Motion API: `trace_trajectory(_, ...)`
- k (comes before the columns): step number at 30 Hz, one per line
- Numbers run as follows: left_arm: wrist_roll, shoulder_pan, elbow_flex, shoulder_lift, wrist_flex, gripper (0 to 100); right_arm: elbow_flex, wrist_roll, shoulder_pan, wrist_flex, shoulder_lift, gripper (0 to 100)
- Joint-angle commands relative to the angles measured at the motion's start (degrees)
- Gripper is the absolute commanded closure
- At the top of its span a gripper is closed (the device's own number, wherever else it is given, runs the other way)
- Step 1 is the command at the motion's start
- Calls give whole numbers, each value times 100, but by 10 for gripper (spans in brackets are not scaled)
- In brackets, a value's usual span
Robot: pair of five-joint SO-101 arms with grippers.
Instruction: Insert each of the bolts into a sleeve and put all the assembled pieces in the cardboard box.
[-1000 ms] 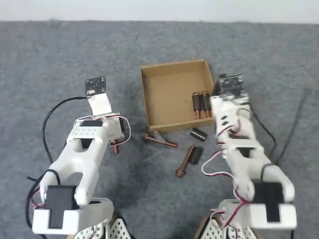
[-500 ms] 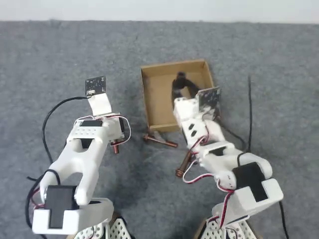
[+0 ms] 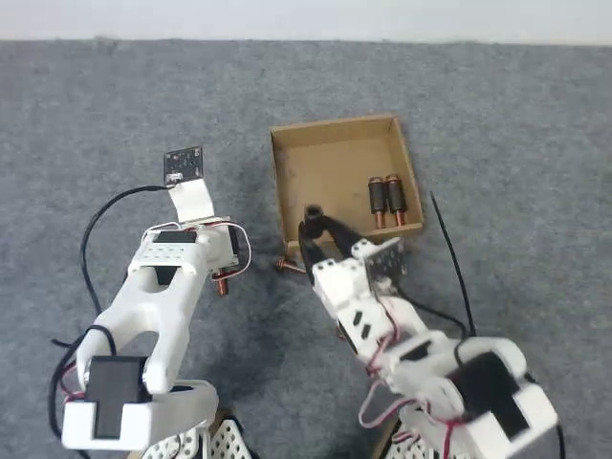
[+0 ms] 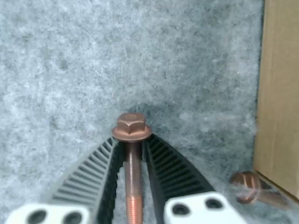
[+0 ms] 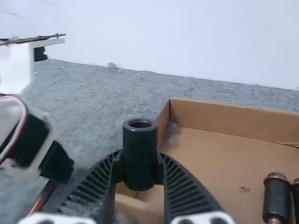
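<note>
My left gripper (image 4: 133,154) is shut on a copper bolt (image 4: 131,127), head pointing away, just above the grey carpet; in the high view the left gripper (image 3: 222,274) sits left of the cardboard box (image 3: 287,182). My right gripper (image 3: 316,228) is shut on a black sleeve (image 3: 313,213), held upright at the box's near left corner. The right wrist view has the sleeve (image 5: 139,151) with its bore up, in front of the box (image 5: 224,154). Two assembled pieces (image 3: 386,201) lie in the box's right half.
A loose bolt (image 3: 286,265) lies on the carpet by the box's front wall; in the left wrist view the loose bolt (image 4: 247,186) lies by the box wall (image 4: 280,93). A thin black cable (image 3: 457,263) trails right of the right arm. The left arm (image 5: 23,135) is well left of the sleeve.
The right arm has swung left from the box's right side, across the box, to its near left corner with the black sleeve. The left arm has stayed still with its bolt.
</note>
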Motion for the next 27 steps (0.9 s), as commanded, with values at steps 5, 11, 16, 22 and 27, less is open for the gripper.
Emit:
trace_trajectory(5,-79,-18,-75,-360,-202,988,563,-79,-48,-171,-778,991)
trace_trajectory(11,-79,-18,-75,-360,-202,988,563,-70,-84,-171,-655,991)
trace_trajectory(16,-79,-18,-75,-360,-211,988,448,-9,-84,-180,-602,991)
trace_trajectory(22,-70,-18,-66,-360,-387,988,246,237,-75,-127,-593,992)
trace_trajectory(27,-70,-9,-66,-360,-396,988,-70,246,-75,-180,-13,992)
